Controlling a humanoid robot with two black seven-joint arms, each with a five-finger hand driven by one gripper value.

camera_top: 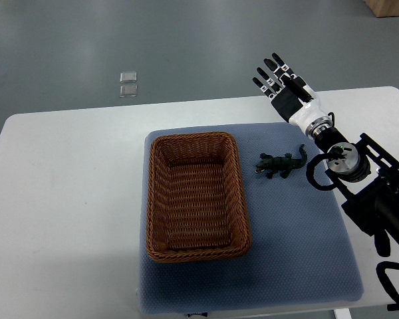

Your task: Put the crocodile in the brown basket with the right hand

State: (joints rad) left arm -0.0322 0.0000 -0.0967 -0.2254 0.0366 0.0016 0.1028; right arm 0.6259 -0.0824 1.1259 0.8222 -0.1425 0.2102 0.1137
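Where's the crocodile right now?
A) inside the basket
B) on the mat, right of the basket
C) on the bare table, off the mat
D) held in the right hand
B: the crocodile lies on the blue mat, beside the brown basket but not touching it, while the right hand is open and empty past the mat's far edge.

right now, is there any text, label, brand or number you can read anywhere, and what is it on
No readable text in the top view.
Brown basket, crocodile, blue mat, white table: no print visible.
Right hand, open above the crocodile: no lettering to be made out.
Small dark patch at the mat's near edge, perhaps a tag: too small and cut off to read.
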